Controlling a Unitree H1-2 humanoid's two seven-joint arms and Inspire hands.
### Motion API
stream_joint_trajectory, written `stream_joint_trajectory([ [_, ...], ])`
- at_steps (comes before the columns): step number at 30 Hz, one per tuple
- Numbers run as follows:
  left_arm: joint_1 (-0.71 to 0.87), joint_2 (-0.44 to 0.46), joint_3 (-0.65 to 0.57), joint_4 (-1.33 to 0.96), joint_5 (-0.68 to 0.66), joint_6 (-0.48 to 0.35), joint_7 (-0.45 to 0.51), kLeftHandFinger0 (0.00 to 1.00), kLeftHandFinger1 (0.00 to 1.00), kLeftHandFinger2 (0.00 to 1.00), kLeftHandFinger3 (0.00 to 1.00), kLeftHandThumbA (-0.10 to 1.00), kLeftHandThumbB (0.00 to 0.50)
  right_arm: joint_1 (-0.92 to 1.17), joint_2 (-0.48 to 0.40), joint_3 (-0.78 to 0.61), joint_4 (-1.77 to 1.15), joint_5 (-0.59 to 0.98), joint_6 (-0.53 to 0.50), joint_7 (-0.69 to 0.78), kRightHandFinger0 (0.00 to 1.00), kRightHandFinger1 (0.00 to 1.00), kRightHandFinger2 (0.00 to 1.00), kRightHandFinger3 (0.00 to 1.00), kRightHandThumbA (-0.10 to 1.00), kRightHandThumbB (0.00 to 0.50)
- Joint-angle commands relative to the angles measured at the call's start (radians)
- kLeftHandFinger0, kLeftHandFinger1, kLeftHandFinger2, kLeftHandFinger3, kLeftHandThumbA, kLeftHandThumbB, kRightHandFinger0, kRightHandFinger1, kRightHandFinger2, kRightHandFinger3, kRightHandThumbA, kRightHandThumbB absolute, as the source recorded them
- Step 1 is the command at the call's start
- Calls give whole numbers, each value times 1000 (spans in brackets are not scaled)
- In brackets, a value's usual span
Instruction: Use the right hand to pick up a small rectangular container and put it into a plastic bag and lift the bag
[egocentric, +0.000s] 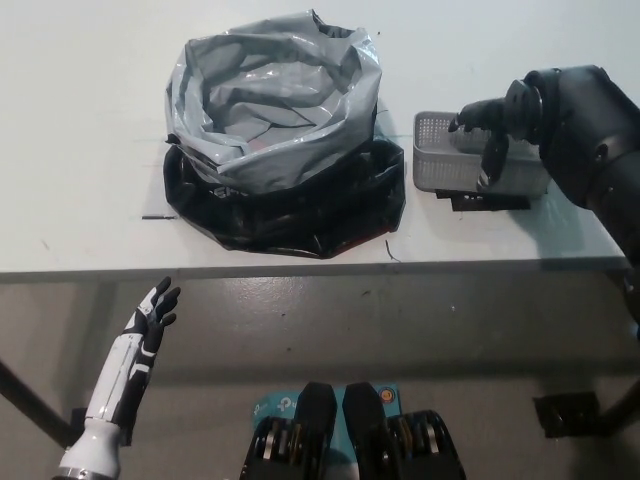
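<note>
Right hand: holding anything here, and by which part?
The right hand grips the small mesh container by its rim and right-hand part. The left hand holds nothing.

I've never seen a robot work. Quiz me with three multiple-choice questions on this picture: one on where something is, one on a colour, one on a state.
1. Where is the container?
A. right of the bag
B. inside the bag
C. on the floor

2. What colour is the bag's inside?
A. red
B. grey
C. yellow

3. What is the right hand doing?
A. hanging below the table
B. gripping the container
C. touching the bag

Answers: 1 A, it sits beside the bag. 2 B, the lining is grey. 3 B, fingers clasp its wall; the left hand rests low, open.
</note>
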Motion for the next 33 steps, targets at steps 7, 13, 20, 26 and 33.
stream_joint_trajectory([
  [7,-20,17,5,-31,2,-17,-4,1000,1000,1000,1000,1000,240,-6,5,-25,69,-3,-17,-95,1000,1000,1000,1000,742,500],
  [13,-27,20,8,-27,8,-30,1,1000,1000,1000,1000,1000,238,8,18,-23,99,-5,-4,-96,1000,1000,1000,1000,675,500],
  [20,-33,18,12,-26,-3,-24,0,1000,1000,1000,1000,1000,249,26,38,-5,128,-23,11,-100,1000,1000,1000,1000,664,500],
  [26,-36,19,11,-30,9,-20,2,1000,1000,1000,1000,1000,244,44,42,-19,130,-14,-18,-163,930,1000,1000,1000,418,337],
  [33,-59,22,11,-20,9,-19,0,1000,1000,1000,1000,1000,236,37,28,-125,118,76,-42,-145,1,207,465,760,-100,195],
])
